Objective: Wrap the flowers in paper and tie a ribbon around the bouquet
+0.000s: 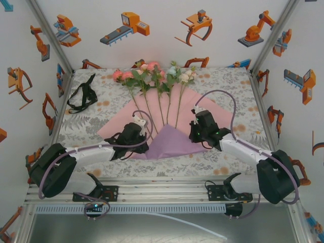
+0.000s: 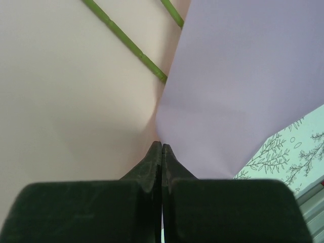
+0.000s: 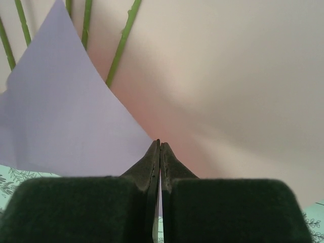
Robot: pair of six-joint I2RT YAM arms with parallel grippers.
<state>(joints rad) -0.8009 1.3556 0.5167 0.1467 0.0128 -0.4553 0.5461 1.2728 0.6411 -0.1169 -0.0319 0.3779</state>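
Flowers [image 1: 152,76] fanned on pink paper [image 1: 114,127], centre of desk [image 1: 228,86]; near corner folded up, lilac side out, over stalk ends. Left gripper [image 2: 161,146] at 7 o'clock, right gripper [image 3: 160,143] at 4: fingers closed at fold edges, pinch unclear. Sides unwrapped. Ribbon [image 1: 83,96] at 10 o'clock, untied.

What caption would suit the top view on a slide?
Left hand and right hand pinch the folded paper under fanned flowers, ribbon waiting aside.
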